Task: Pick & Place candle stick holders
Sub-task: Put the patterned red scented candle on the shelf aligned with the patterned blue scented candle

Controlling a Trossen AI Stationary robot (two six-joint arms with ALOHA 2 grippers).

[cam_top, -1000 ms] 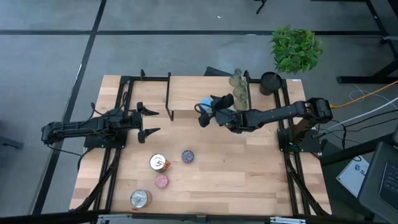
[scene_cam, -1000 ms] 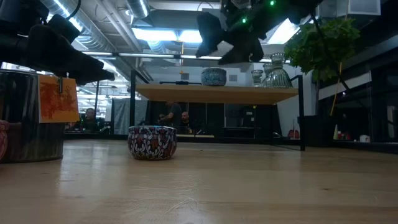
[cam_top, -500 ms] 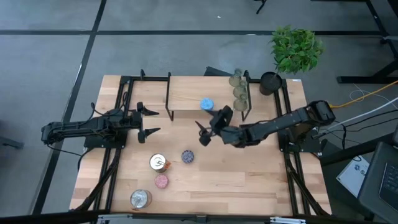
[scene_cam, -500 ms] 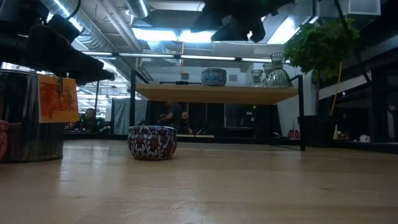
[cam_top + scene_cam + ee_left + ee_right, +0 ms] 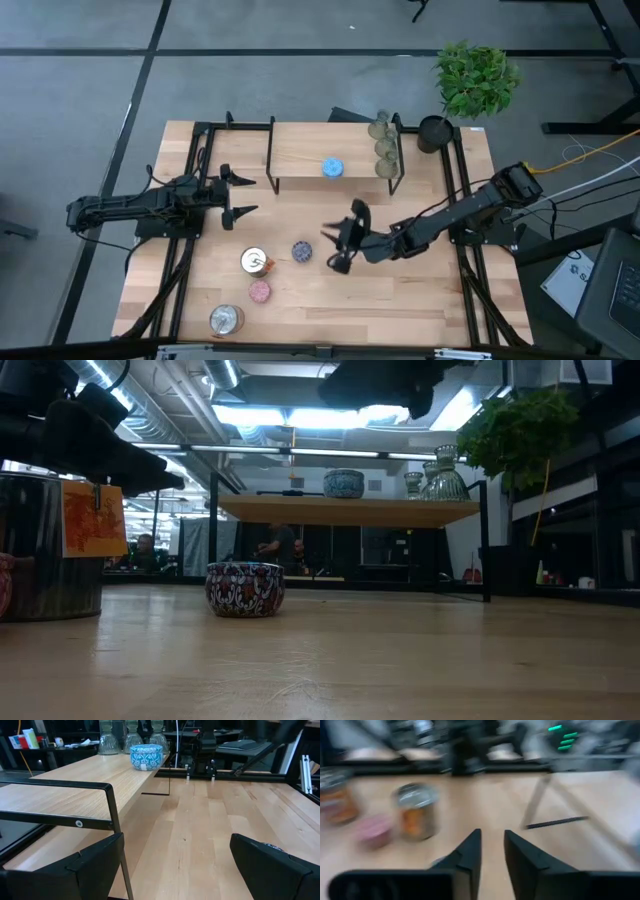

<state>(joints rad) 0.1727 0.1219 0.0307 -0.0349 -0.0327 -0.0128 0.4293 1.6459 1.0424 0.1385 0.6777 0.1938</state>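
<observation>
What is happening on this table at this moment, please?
The robot is moving candle stick holders onto a raised shelf. The blue holder and three green glass holders stand there. The right claw, nearly closed and empty, hangs over the table beside the purple-speckled holder. Two silvery holders and the pink holder wait on the table nearby. The left claw is open and idle at the left side.

No lettering, number or brand reads anywhere; the orange paper label (image 5: 94, 518) on the large silvery metal holder (image 5: 40, 545) shows only an illegible pattern.
</observation>
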